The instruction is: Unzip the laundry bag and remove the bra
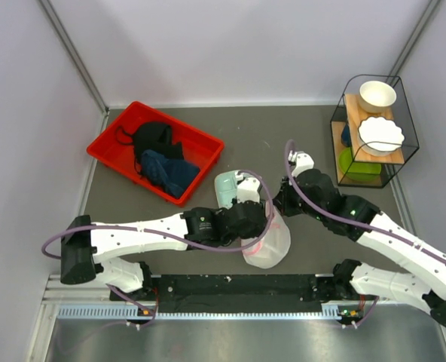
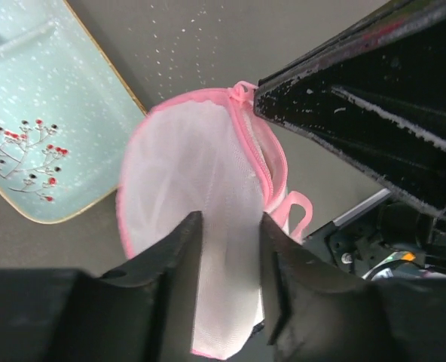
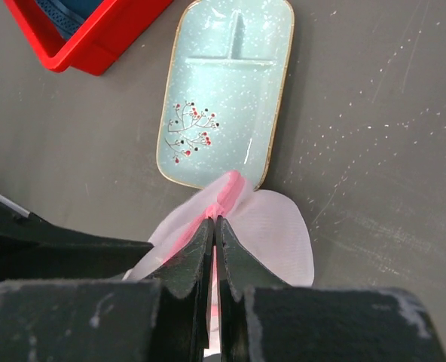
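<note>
The laundry bag [image 1: 267, 245], white mesh with pink trim, is held up between my two grippers near the table's middle front. My left gripper [image 2: 230, 253] is closing on a fold of its mesh; the bag [image 2: 193, 166] hangs ahead of the fingers, and its pink zipper [image 2: 259, 154] runs down the right side. My right gripper [image 3: 214, 224] is shut on the pink zipper trim at the bag's [image 3: 272, 230] top edge. The zipper looks closed. The bra is hidden; I see only white mesh.
A mint green tray [image 1: 227, 188] lies just behind the bag and also shows in the right wrist view [image 3: 227, 90]. A red bin [image 1: 106, 153] at the back left holds a black garment [image 1: 154, 138] and dark blue cloth [image 1: 170, 172]. A wire rack [image 1: 374, 128] with white bowls stands at the back right.
</note>
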`<state>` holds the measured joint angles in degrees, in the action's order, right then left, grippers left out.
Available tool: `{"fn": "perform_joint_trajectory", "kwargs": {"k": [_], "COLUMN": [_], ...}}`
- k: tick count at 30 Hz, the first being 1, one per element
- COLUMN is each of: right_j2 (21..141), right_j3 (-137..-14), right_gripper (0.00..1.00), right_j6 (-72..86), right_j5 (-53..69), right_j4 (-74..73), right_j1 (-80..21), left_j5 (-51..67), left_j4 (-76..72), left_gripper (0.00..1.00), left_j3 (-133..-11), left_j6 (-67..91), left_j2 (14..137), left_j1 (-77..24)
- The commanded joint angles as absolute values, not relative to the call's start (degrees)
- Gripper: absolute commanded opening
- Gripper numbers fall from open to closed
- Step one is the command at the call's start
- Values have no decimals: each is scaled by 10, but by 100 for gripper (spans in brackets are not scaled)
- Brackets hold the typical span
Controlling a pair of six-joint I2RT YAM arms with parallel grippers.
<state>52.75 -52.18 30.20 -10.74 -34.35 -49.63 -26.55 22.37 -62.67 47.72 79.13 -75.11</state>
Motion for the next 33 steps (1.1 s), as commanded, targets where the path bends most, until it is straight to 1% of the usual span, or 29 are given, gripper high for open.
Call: {"fn": "perform_joint_trajectory", "kwargs": {"k": [1, 2, 3, 6, 10, 11, 13, 17, 18, 19, 20, 21, 22, 23, 24, 25, 29, 33], "right_j2": [520, 521, 519, 517, 512, 508, 503, 480, 476, 472, 468, 459, 455, 450, 444, 441, 431, 433], "right_j3": [-540, -539, -537, -522, -496, -490, -482, -484, -486, -487, -490, -492, -493, -494, -495, -494, -491, -490], "right_gripper": [0, 0, 0, 0, 0, 0, 0, 0, 0, 0, 0, 0, 0, 0, 0, 0, 0, 0], "right_j6": [299, 297, 299, 295, 286, 284, 283, 288, 295, 298, 301, 311, 317, 324, 338, 344, 361, 365], "right_j5": [-95, -91, -95, -78, -45, -34, -15, 25, 41, 46, 48, 53, 54, 55, 55, 55, 43, 44], "right_j4": [-330, -330, -330, -330, -321, -316, -309, -292, -288, -286, -286, -285, -283, -283, -283, -283, -283, -281], "right_j1": [-467, -463, -459, -430, -366, -341, -328, -328, -327, -328, -328, -328, -329, -329, -329, -330, -337, -341], "left_j5": [-282, -279, -274, -265, -214, -181, -161, -139, -137, -137, -134, -128, -125, -120, -115, -114, -103, -62], "left_j4": [221, 212, 206, 176, 116, 103, 86, 90, 89, 91, 93, 97, 104, 107, 112, 123, 143, 136], "left_gripper": [28, 11, 0, 0, 0, 0, 0, 0, 3, 12, 24, 60, 76, 85, 92, 96, 95, 95], "left_j3": [-637, -629, -623, -588, -527, -506, -497, -508, -511, -522, -529, -537, -556, -567, -577, -598, -635, -646], "left_j6": [449, 443, 424, 410, 383, 375, 356, 319, 313, 310, 299, 293, 286, 271, 264, 258, 237, 243], "left_j2": [762, 750, 743, 705, 623, 612, 592, 600, 606, 620, 627, 634, 644, 649, 654, 656, 664, 698], "left_j1": [-753, -753, -752, -743, -714, -701, -691, -684, -683, -681, -675, -672, -670, -665, -663, -662, -657, -658]}}
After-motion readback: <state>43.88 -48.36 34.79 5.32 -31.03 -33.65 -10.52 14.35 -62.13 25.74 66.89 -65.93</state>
